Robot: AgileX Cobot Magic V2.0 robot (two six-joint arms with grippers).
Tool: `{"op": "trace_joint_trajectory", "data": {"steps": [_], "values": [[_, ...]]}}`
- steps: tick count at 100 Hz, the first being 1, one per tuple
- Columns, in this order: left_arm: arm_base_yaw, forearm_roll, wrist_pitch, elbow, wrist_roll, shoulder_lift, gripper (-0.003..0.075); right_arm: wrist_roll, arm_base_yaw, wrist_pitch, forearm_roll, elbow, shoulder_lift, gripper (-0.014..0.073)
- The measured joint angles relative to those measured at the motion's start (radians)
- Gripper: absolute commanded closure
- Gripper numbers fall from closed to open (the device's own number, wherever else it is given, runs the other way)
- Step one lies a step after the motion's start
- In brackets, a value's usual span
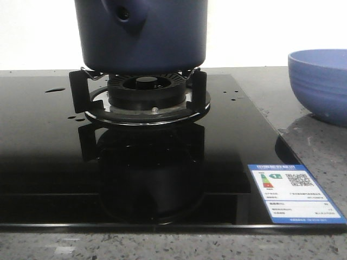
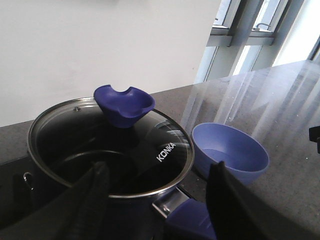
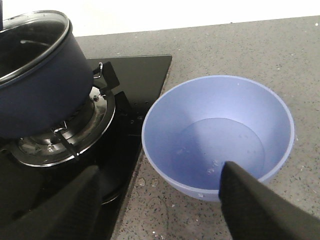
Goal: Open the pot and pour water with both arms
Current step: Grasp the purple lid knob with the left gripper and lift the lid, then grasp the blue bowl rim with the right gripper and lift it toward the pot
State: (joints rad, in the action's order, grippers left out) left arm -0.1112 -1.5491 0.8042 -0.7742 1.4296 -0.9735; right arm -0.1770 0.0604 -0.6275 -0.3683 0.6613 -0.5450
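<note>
The dark navy pot (image 1: 142, 40) stands on the gas burner (image 1: 146, 103) of the black hob, its stubby handle tube (image 1: 126, 15) facing the front camera. A glass lid (image 2: 110, 145) with a blue knob (image 2: 124, 104) covers it. My left gripper (image 2: 159, 200) is open above the pot's near rim and blue handle (image 2: 192, 225), holding nothing. My right gripper (image 3: 157, 200) is open above the counter between the hob and the light-blue bowl (image 3: 218, 135). The pot also shows in the right wrist view (image 3: 42, 80). Clear water (image 3: 222, 150) lies in the bowl, with small drops (image 1: 234, 97) on the hob.
The light-blue bowl (image 1: 321, 81) stands on the grey speckled counter (image 1: 320, 146) right of the hob. An energy label (image 1: 295, 192) sits on the hob's front right corner. A white wall is behind, with a window (image 2: 250, 40) further along.
</note>
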Motion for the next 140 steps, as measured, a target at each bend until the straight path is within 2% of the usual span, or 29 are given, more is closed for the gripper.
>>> {"op": "trace_joint_trajectory", "data": {"steps": [17,39,66,89,101,120,140], "values": [[-0.067,-0.006,-0.020,-0.090,0.106,-0.145,0.0319,-0.002,0.000,0.000,0.000,0.000,0.000,0.0137],[-0.110,-0.006,-0.095,-0.206,0.140,-0.319,0.0198,-0.002,0.000,0.000,0.000,0.000,0.000,0.0137],[-0.150,-0.009,-0.064,-0.353,0.146,-0.488,0.0195,-0.002,0.000,0.000,0.000,0.000,0.000,0.0137],[-0.198,-0.007,-0.073,-0.411,0.164,-0.556,0.0198,-0.003,0.000,0.000,-0.002,0.000,0.000,0.0137],[-0.203,-0.007,-0.075,-0.420,0.164,-0.569,0.0253,-0.003,0.000,0.000,-0.002,0.000,0.000,0.0137],[-0.203,-0.007,-0.077,-0.420,0.164,-0.573,0.0395,-0.003,0.000,0.000,-0.002,0.000,0.000,0.0137],[-0.203,-0.007,-0.068,-0.421,0.164,-0.573,0.0406,-0.004,0.000,-0.006,-0.002,0.000,0.000,0.0137]]}}
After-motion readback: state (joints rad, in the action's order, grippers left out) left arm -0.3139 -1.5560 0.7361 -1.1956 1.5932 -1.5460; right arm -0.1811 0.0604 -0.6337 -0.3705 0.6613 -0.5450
